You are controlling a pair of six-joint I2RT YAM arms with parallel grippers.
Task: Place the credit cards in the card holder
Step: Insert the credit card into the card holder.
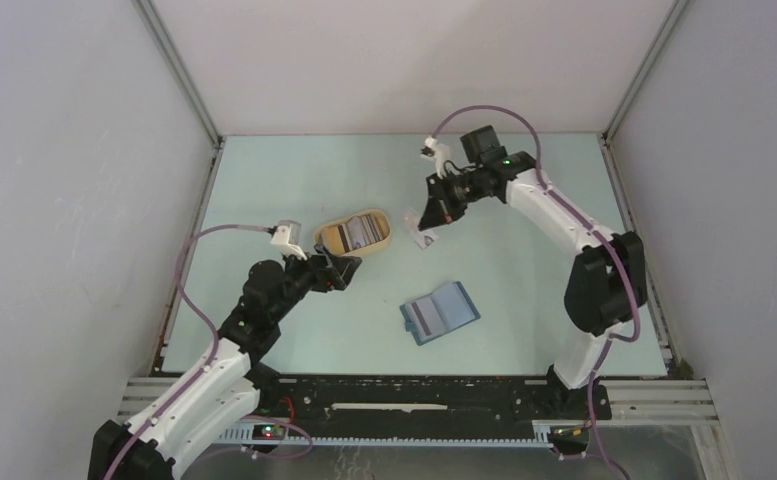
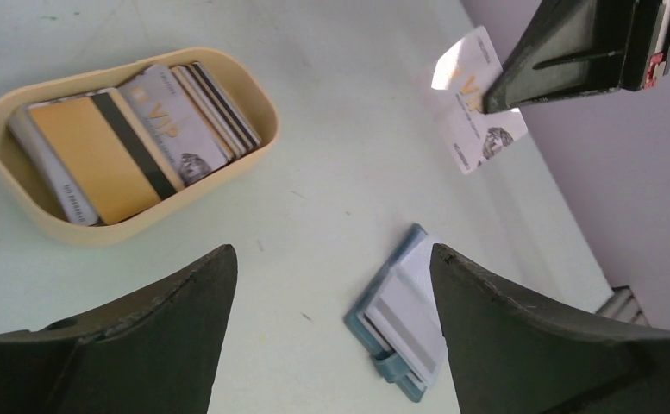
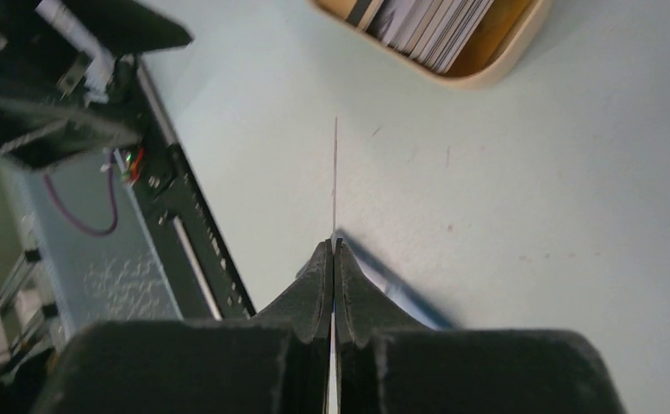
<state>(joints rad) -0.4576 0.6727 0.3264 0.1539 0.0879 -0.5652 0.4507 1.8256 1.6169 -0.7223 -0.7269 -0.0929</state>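
Top external view puts the task at the carrying step. The right fingers (image 1: 432, 212) are pinched on one pale credit card (image 1: 424, 240) and hold it off the worktop (image 1: 524, 220), just to the right of the tan tray (image 2: 141, 228). It is not yet over the card holder (image 1: 440, 312). The holder lies opened flat nearer the arm bases, apart from both tray and held card, with its lighter blue slotted inside facing up. At least one pale card with a dark stripe seems to sit in it already. In the left wrist view the held card shows gold lettering and a small dark emblem, and it is gripped by one edge so most of it hangs free. The right wrist view sees it edge-on as a thin line. The left fingers (image 2: 167, 328) stand spread wide with nothing between them, hovering just beside the tray. The other credit cards (image 2: 107, 151) are stacked there, among them a yellow-orange one with a black stripe and a grey one. By my reading, the next move calls for bringing the card over the holder, lining its free edge up with a slot, and sliding it in at a shallow angle. The light holder may skid, so the idle arm may need to pin it.
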